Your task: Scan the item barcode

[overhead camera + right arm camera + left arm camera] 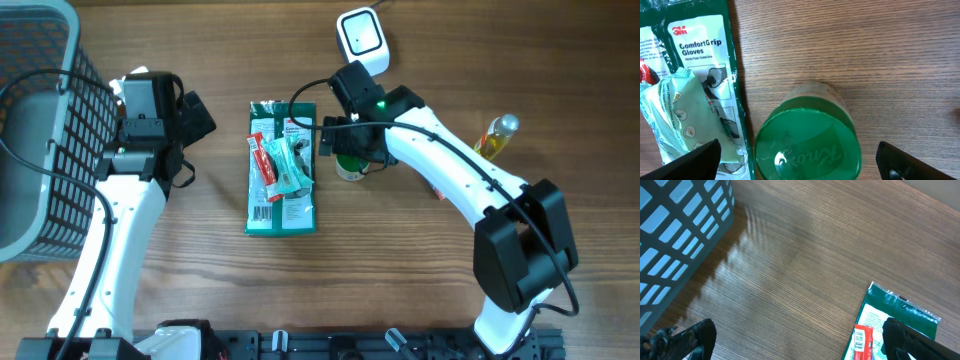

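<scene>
Nothing has yet been scanned, as far as can be judged: no item is held, and the white scanner (362, 35) at the far edge of the counter (400, 280) has nothing presented to it. The right tool (797, 155) is spread wide and is poised directly over the green-lidded jar (807, 135), which stands upright just right of the gloves packet (300, 215). A finger is seen on either side of the lid, with no contact. The jar is therefore taken to be the item in hand. Gripping, lifting, carrying to the scanner and turning the barcode toward it are all left to be done. The jar's barcode cannot be made out.

The left tool (800, 342) is likewise spread and empty, near the basket (40, 130) and left of the packet. Two small sachets (280, 165) are piled on the packet. A yellow bottle (497, 135) lies well apart to the right. The packet's edge lies just beside the jar, so one finger may be crowded there.
</scene>
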`<state>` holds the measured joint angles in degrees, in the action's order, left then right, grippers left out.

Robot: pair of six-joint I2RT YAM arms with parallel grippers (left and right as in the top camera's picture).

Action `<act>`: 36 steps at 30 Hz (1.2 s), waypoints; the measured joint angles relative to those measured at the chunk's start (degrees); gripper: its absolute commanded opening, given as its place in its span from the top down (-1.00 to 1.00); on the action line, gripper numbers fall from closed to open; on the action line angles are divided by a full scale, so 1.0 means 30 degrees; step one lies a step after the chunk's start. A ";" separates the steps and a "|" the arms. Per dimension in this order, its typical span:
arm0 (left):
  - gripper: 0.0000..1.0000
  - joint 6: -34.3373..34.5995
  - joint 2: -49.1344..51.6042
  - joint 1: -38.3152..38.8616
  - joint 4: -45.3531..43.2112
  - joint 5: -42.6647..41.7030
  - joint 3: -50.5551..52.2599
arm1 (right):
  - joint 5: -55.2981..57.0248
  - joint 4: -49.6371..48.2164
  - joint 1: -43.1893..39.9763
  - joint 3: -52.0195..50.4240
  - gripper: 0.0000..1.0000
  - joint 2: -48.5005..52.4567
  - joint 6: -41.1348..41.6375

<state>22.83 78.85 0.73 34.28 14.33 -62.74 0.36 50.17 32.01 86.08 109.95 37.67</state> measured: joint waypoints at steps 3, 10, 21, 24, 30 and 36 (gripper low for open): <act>-1.00 0.0000 0.0000 0.0000 0.0000 0.0000 0.0000 | -0.0051 0.0000 -0.0153 0.0000 -0.99 -0.0029 0.0000; -1.00 0.0000 0.0000 0.0000 0.0000 0.0000 0.0000 | -0.0066 0.0007 -0.0153 0.0007 -1.00 -0.0364 0.0000; -1.00 0.0000 0.0000 0.0000 0.0000 0.0000 0.0000 | -0.0066 0.0153 -0.0153 0.0007 -0.99 -0.0372 0.0007; -1.00 0.0007 0.0000 0.0000 0.0000 0.0000 0.0000 | -0.0066 0.0153 -0.0153 0.0007 -0.99 -0.0372 0.0007; -1.00 0.0000 0.0000 0.0000 0.0000 0.0000 0.0000 | -0.0066 0.0153 -0.0153 0.0007 -0.99 -0.0364 0.0000; -1.00 0.0007 0.0000 0.0000 0.0000 0.0000 0.0000 | -0.0066 0.0153 -0.0153 0.0007 -0.99 -0.0372 0.0007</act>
<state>22.85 78.85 0.73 34.28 14.33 -62.74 0.16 50.63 31.55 86.11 108.84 37.69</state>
